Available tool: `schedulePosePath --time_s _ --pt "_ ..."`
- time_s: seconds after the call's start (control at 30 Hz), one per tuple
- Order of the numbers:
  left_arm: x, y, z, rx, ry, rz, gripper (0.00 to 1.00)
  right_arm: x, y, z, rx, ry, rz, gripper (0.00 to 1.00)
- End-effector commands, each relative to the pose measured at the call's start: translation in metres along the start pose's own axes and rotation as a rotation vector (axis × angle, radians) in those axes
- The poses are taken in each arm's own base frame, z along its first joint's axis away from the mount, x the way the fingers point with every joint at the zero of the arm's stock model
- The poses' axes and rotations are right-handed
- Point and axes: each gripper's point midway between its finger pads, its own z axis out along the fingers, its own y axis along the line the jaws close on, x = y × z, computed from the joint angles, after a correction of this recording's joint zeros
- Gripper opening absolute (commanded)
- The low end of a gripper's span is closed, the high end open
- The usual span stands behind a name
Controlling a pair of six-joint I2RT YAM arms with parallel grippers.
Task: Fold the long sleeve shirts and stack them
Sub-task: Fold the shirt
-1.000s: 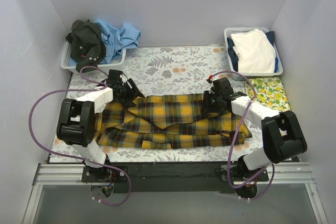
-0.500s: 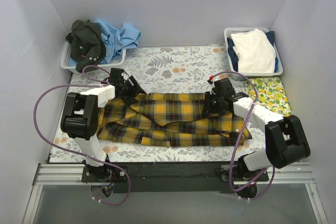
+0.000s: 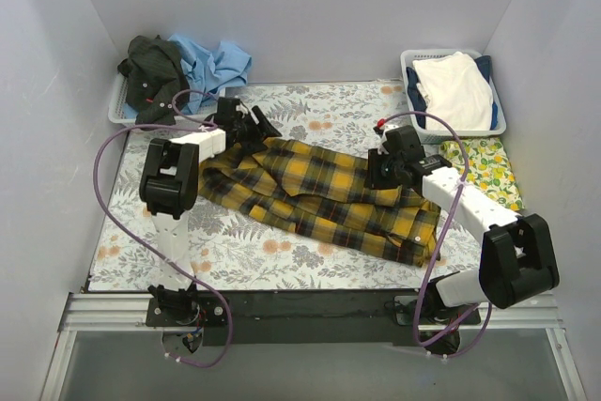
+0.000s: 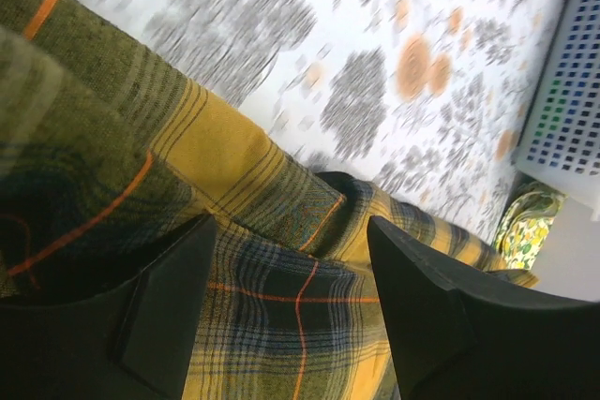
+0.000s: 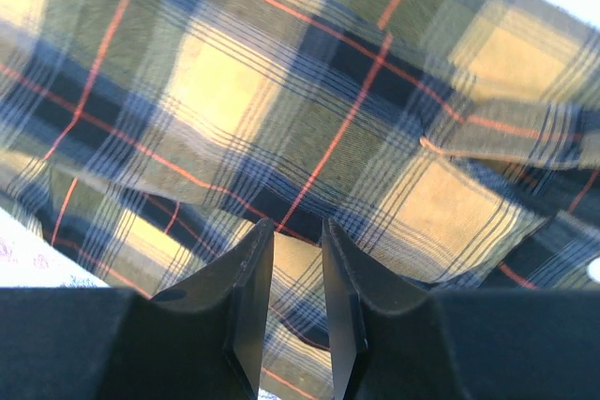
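The yellow-and-black plaid shirt (image 3: 319,190) lies partly folded and slanted across the floral table cover (image 3: 310,115). My left gripper (image 3: 252,127) is at the shirt's far left corner. In the left wrist view its jaws stand wide apart (image 4: 291,231) with the plaid cloth (image 4: 272,297) lying between them. My right gripper (image 3: 377,174) is at the shirt's far right edge. In the right wrist view its jaws are nearly together (image 5: 297,227), empty above the plaid cloth (image 5: 309,91). A dark shirt (image 3: 150,68) and a light blue shirt (image 3: 211,63) are heaped at the back left.
The heaped shirts sit in a white basket (image 3: 122,115). Another white basket (image 3: 413,58) at the back right holds folded white cloth (image 3: 455,91). A lemon-print cloth (image 3: 481,164) lies in front of it. Grey walls close in three sides.
My left gripper moved away from the bases, dragging the left end of the shirt toward the back. Its left end swung farthest, so it now lies slanted. The left arm stretched toward the left basket.
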Motion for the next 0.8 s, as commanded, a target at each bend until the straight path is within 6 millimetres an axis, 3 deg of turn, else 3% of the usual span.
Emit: schedulePosePath --time_s 0.0,0.07,0.1,0.17,0.2,0.27,0.3,0.4,0.43,0.5,0.53,0.77 --pt "0.014 0.014 0.05 -0.028 0.061 0.049 0.68 -0.041 0.006 -0.014 0.003 -0.086 -0.044 0.36" --pt "0.011 -0.007 0.057 0.027 0.07 0.073 0.68 -0.048 0.01 -0.015 -0.011 -0.095 -0.062 0.36" --pt "0.003 -0.028 0.055 0.069 0.051 0.098 0.69 -0.055 0.012 -0.016 -0.018 -0.103 -0.073 0.37" --pt "-0.006 -0.049 0.046 0.103 0.024 0.112 0.71 -0.061 0.015 -0.013 -0.033 -0.104 -0.114 0.38" --pt "-0.015 -0.067 0.032 0.136 -0.002 0.128 0.71 -0.061 0.012 -0.007 -0.022 -0.089 -0.118 0.39" --pt "-0.023 -0.079 0.016 0.142 -0.04 0.152 0.73 -0.065 0.01 0.007 -0.013 -0.071 -0.151 0.39" --pt "-0.034 -0.097 -0.006 0.164 -0.084 0.173 0.74 -0.065 0.009 0.012 -0.012 -0.06 -0.157 0.39" --pt "-0.037 -0.1 -0.033 0.139 -0.129 0.2 0.77 -0.053 0.006 0.037 -0.026 0.024 -0.176 0.39" --pt "-0.039 -0.108 -0.05 0.144 -0.153 0.211 0.78 -0.045 0.005 0.043 -0.033 0.061 -0.178 0.39" --pt "-0.039 -0.103 -0.064 0.105 -0.177 0.208 0.78 -0.023 -0.003 0.054 -0.01 0.172 -0.166 0.39" --pt "-0.041 -0.111 -0.083 0.113 -0.205 0.214 0.78 -0.015 -0.008 0.056 0.01 0.2 -0.158 0.39" --pt "-0.009 -0.048 -0.111 -0.085 -0.223 0.155 0.79 0.037 -0.033 0.054 0.133 0.34 -0.06 0.39"
